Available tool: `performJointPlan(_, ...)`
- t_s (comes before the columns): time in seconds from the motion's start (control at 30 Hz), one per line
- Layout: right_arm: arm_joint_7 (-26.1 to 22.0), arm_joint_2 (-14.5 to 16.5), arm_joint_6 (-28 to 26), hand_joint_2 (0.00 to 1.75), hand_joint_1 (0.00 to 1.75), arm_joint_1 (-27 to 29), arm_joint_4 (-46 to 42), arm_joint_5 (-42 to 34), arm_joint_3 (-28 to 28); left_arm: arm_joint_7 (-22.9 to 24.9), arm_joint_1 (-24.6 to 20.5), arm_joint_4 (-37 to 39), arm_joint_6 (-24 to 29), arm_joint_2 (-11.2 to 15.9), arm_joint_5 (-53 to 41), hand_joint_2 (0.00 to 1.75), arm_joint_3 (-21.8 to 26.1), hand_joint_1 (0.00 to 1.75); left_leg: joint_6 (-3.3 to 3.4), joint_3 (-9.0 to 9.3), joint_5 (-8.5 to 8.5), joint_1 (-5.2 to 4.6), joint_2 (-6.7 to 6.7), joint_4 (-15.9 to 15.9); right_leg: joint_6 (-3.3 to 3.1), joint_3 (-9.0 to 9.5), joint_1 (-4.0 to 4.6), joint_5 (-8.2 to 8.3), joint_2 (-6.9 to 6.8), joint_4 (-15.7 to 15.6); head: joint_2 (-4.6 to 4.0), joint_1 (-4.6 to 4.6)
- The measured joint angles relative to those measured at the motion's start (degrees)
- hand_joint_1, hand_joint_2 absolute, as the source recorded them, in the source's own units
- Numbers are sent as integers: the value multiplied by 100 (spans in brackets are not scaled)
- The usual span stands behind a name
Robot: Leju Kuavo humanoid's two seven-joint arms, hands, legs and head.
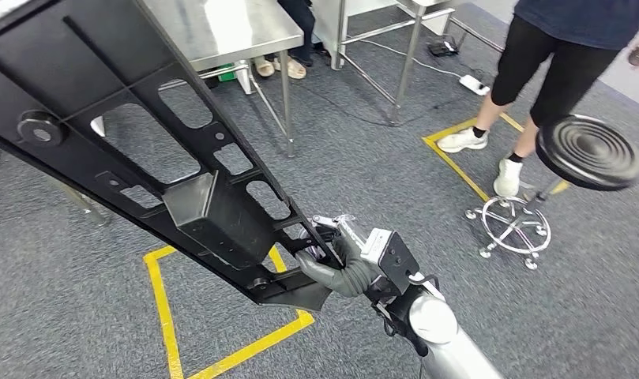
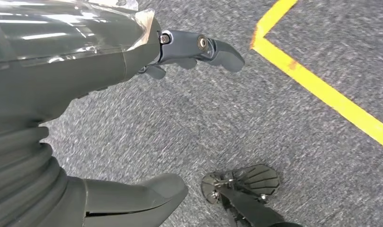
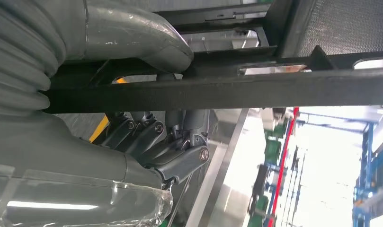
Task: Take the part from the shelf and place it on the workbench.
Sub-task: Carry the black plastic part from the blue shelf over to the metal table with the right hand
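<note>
Grey carpet (image 1: 363, 181) marked with yellow floor tape (image 1: 164, 316) is running under the whole scene, and a steel worktop (image 1: 221, 28) is standing at the far side of it.

Off the shelf and not yet on the worktop, the part (image 1: 142, 158), a long black frame with ribs and cut-out windows, is hanging in the air, slanting from the upper left of the head view down to the right hand (image 1: 343, 264). It is looking stiff and probably moulded plastic, so I am judging it light for its length but awkward: most of it is reaching far beyond the 1 hold, so it is likely to lever and swing. A rail between cut-outs nearer the middle would be a calmer place to hold, ideally with a 2nd hand.

That right hand is gripping the frame's lower end. Its thick thumb (image 3: 146, 38) is lying over 1 face of a dark rail, while the fingers (image 3: 180, 156) are curling up against the other side, so the rail is sitting clamped between them.

Elsewhere, the left hand (image 2: 132, 94) is hanging over the carpet with nothing in it, its fingers (image 2: 203, 47) lying straight and well apart from the thumb.

Beyond, a person's legs (image 1: 537, 87) are standing beside a black round stool (image 1: 588, 150).
</note>
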Motion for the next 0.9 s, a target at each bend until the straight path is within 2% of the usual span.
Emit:
performJointPlan(0.03, 0, -3, 0, 175, 175, 3, 0, -1, 0, -1, 4, -1, -2, -5, 4, 175, 2, 0, -4, 5, 1, 3, -89, 3, 47, 113, -6, 159, 32, -297, 0, 1)
performJointPlan(0.07, 0, -4, 0, 175, 175, 1, 0, -1, -1, -2, 5, -1, -2, -10, 7, 175, 5, 0, -13, 6, 3, 9, -174, 7, 89, 287, -20, 350, 136, -715, 0, 4)
performJointPlan(0.1, 0, -5, 0, 175, 175, -1, -1, -1, -1, -3, 1, -1, -2, -16, 10, 175, 8, 0, -35, -2, 0, 2, -258, 24, 100, 458, -30, 518, 261, -1119, 0, 4)
performJointPlan(0.13, 0, -7, 0, 175, 175, 0, -1, 0, -1, -6, -2, -1, -2, -20, 15, 175, 11, 0, -63, -16, 2, -5, -330, 34, 82, 587, -38, 634, 358, -1410, -1, 3)
performJointPlan(0.17, 1, -9, 0, 175, 175, 0, -2, 1, -1, -9, 0, 0, -2, -21, 19, 175, 13, 0, -96, -35, 7, -9, -393, 36, 46, 651, -35, 687, 422, -1551, 0, 0)
performJointPlan(0.23, 2, -7, 0, 175, 175, -3, -3, 1, 1, -16, 24, 1, -2, -20, 25, 175, 16, 0, -167, -66, 32, 0, -508, 16, -46, 677, -25, 717, 335, -1587, 0, -4)
performJointPlan(0.27, 2, -2, 0, 175, 175, -9, -3, 1, 1, -20, 40, 2, -2, -20, 25, 175, 16, 0, -197, -84, 23, 4, -476, 29, -84, 686, -33, 733, 273, -1599, 0, -6)
performJointPlan(0.3, 1, 5, 0, 175, 175, -16, -4, -1, 2, -24, 46, 2, -2, -22, 25, 175, 17, 0, -223, -136, -41, -1, -348, 121, -130, 697, -48, 745, 203, -1615, 0, -18)
performJointPlan(0.33, 0, 13, 0, 175, 175, -20, -4, -2, 2, -28, 41, 3, -1, -23, 25, 175, 19, 0, -244, -238, -166, -8, -164, 324, -172, 707, -62, 750, 129, -1630, 0, -32)
performJointPlan(0.37, -2, 15, 0, 175, 175, -22, -4, -3, 2, -31, 32, 3, 1, -25, 26, 175, 21, 0, -261, -399, -344, -14, 59, 651, -207, 714, -56, 746, 51, -1635, 0, -44)
performJointPlan(0.4, -2, 16, 0, 175, 175, -20, -3, -2, 2, -32, 22, 3, 2, -25, 27, 175, 23, 0, -277, -596, -531, -12, 211, 1045, -234, 716, -43, 735, -28, -1634, 0, -57)
performJointPlan(0.43, -1, 15, 0, 175, 175, -17, -3, -1, 4, -33, 20, 3, 3, -26, 28, 175, 24, 0, -292, -775, -665, -4, 281, 1401, -248, 718, -30, 727, -109, -1632, 0, -59)
performJointPlan(0.47, 1, 14, 0, 175, 175, -14, -2, 0, 9, -35, 24, 3, 3, -27, 30, 175, 24, 0, -304, -890, -717, 7, 312, 1626, -256, 720, -22, 719, -189, -1631, 0, -59)
performJointPlan(0.5, 2, 14, 0, 175, 175, -12, -2, 1, 15, -37, 27, 3, 3, -30, 30, 175, 24, 0, -313, -890, -659, 19, 329, 1627, -261, 725, -18, 711, -264, -1630, 0, -61)
performJointPlan(0.53, 2, 15, 0, 175, 175, -12, -2, 1, 20, -40, 31, 3, 3, -29, 30, 175, 24, 0, -317, -769, -512, 29, 361, 1403, -259, 734, -17, 700, -336, -1629, 0, -61)
performJointPlan(0.6, 2, 17, 0, 175, 175, -14, -2, 1, 23, -48, 26, 2, 3, -24, 31, 175, 26, 0, -305, -326, -178, 25, 579, 618, -228, 771, -2, 664, -462, -1627, 0, -63)
performJointPlan(0.63, 2, 17, 0, 175, 175, -20, -2, 1, 23, -53, 18, 1, 4, -20, 31, 175, 26, 0, -282, -152, -83, 10, 676, 311, -197, 789, 24, 641, -519, -1625, 0, -56)
performJointPlan(0.67, 2, 17, 0, 175, 175, -26, -2, 1, 23, -57, 9, 1, 4, -20, 32, 175, 27, 0, -254, -58, -51, -10, 737, 141, -165, 805, 48, 621, -571, -1625, 0, -48)
performJointPlan(0.7, 2, 19, 0, 175, 175, -32, -3, 0, 24, -62, 3, 0, 3, -22, 32, 175, 27, 0, -220, -46, -66, -36, 723, 102, -135, 819, 68, 606, -626, -1631, 0, -37)
performJointPlan(0.77, 2, 30, 0, 175, 175, -44, -6, -1, 25, -68, 8, 1, 4, -26, 33, 175, 27, 0, -143, -42, -48, -44, 571, 75, -71, 849, 74, 574, -722, -1638, -1, -26)
performJointPlan(0.8, 2, 36, 0, 175, 175, -49, -8, 0, 25, -71, 12, 1, 4, -30, 33, 175, 27, 0, -105, -27, -33, -35, 500, 51, -46, 841, 65, 529, -656, -1585, -1, -21)
performJointPlan(0.83, 1, 40, 0, 175, 175, -56, -11, -1, 24, -73, 12, 1, 5, -32, 34, 175, 28, 0, -70, -12, -15, -19, 436, 26, -39, 780, 57, 441, -527, -1432, -1, -15)
performJointPlan(0.9, 1, 31, 0, 175, 175, -55, -10, -1, 21, -75, -4, 1, 6, -32, 36, 175, 32, 0, -13, -11, 11, -2, 298, 7, -70, 462, 30, 148, -180, -763, -1, 9)
